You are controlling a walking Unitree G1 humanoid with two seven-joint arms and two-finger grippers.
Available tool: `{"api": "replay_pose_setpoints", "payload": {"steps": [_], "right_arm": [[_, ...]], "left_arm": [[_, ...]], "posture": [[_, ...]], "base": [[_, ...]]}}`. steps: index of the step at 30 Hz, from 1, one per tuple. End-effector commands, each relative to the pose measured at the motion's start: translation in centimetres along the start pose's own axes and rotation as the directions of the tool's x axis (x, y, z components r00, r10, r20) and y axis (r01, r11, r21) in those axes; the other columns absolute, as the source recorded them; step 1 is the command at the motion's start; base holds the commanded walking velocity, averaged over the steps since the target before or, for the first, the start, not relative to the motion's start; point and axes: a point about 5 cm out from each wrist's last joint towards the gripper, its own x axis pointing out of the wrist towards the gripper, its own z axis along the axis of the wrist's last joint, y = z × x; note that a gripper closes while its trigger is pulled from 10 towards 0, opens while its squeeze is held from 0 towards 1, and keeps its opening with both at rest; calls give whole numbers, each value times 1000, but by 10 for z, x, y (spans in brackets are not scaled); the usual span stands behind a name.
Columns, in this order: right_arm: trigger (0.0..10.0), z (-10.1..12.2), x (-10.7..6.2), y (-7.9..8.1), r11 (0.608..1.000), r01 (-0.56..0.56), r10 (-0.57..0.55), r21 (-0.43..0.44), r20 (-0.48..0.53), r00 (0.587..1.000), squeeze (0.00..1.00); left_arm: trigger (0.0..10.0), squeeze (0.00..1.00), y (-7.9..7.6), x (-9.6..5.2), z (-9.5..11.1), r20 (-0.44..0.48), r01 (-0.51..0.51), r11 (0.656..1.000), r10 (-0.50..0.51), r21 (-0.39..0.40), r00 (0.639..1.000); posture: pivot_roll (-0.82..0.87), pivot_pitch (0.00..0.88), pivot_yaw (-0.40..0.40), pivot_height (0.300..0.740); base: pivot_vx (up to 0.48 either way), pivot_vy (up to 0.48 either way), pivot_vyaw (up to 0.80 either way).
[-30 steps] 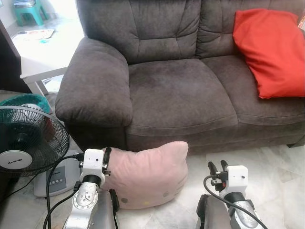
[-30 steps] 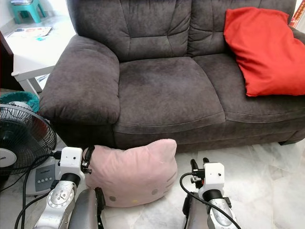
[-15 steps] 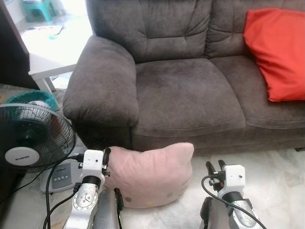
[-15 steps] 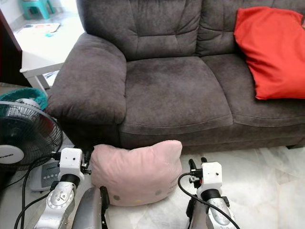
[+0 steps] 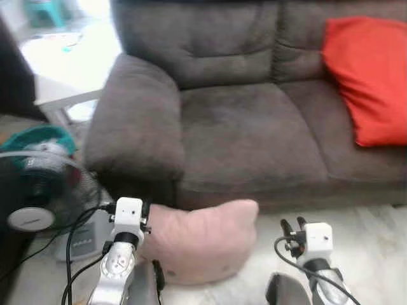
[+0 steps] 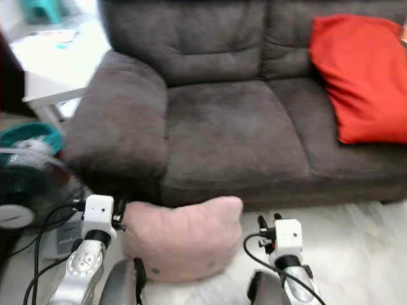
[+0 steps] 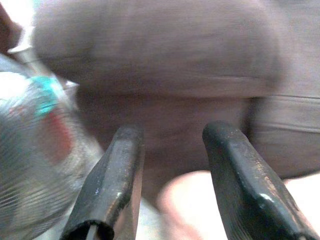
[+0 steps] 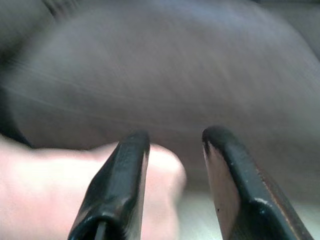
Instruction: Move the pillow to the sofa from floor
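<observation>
While the pink pillow (image 5: 200,240) sits on the floor against the gray sofa (image 5: 241,121), the left gripper (image 5: 145,210) and right gripper (image 5: 291,226) flank it, fingers apart and empty. A loose squeeze could drop it, or bump the fan (image 5: 38,203).

Blurred throughout, both head views and both wrist views.
Pink pillow (image 5: 203,241): face markings smeared, unreadable; left edge hidden behind left hand (image 5: 145,210).
Red cushion (image 5: 365,76): cut off at right edge.
Sofa (image 5: 248,121): back and right seat cropped by frame.
Fan (image 5: 38,190): cut by left edge, grille smeared.
Right hand (image 6: 270,221): finger gap visible in head views.
</observation>
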Motion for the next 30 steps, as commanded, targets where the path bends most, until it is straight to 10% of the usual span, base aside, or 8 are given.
{"api": "replay_pose_setpoints", "payload": {"steps": [1,27,28,29,30], "right_arm": [[10000,-8,-8,-10,1000,24,-24,-8,-28,999,0],[10000,-7,-5,-7,1000,23,-23,-10,-14,1000,0],[10000,-7,-5,-6,1000,22,-22,-10,-11,1000,0],[10000,-6,-5,-6,1000,22,-22,-10,-5,1000,0],[10000,-6,-5,-6,1000,22,-22,-10,-5,1000,0]], "left_arm": [[10000,0,-8,3,5,18,13,1000,-13,-17,1000],[10000,0,-9,0,-21,-143,114,992,-120,-52,982],[10000,369,-8,0,-23,-157,101,994,-107,-49,982],[10000,1000,-4,0,-27,-185,71,996,-82,-61,979],[10000,1000,-4,0,-27,-185,71,996,-82,-61,979]], "posture": [[8,22,-13,485],[10,26,-15,485],[10,27,-15,485],[11,28,-15,485],[11,28,-15,485]], "base": [[270,0,0],[123,0,0],[0,0,0],[0,0,0],[0,0,0]]}}
